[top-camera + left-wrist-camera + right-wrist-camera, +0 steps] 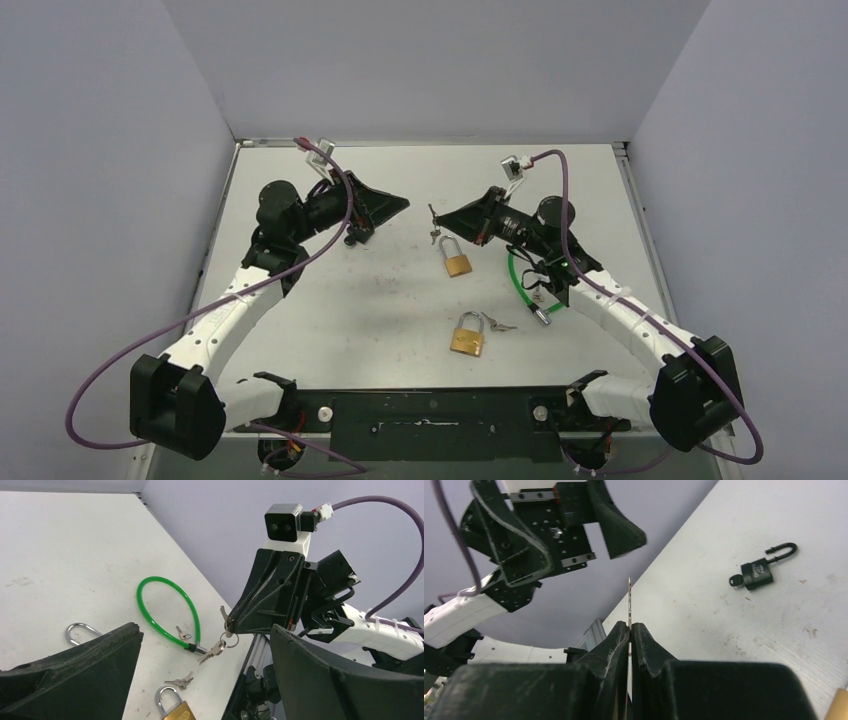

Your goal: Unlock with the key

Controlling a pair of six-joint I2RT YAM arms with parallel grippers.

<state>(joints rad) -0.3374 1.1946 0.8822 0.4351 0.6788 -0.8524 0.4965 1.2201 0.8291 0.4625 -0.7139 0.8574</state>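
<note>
Right pincer (pixel 629 630): clenched on the key (pixel 629 597), blade poking past my tips so it can reach a keyhole.
Left pincer (pixel 400 205): released, spread wide, probably to steady the lock.
Padlock (pixel 456 258): flat on the desk (pixel 330 300), shackle shut.
Key's place: raised just beyond the padlock's shackle, not yet inserted.

A robotics lab cell: plain grey walls (pixel 430 60) enclose a scuffed white table (pixel 360 300).
</note>
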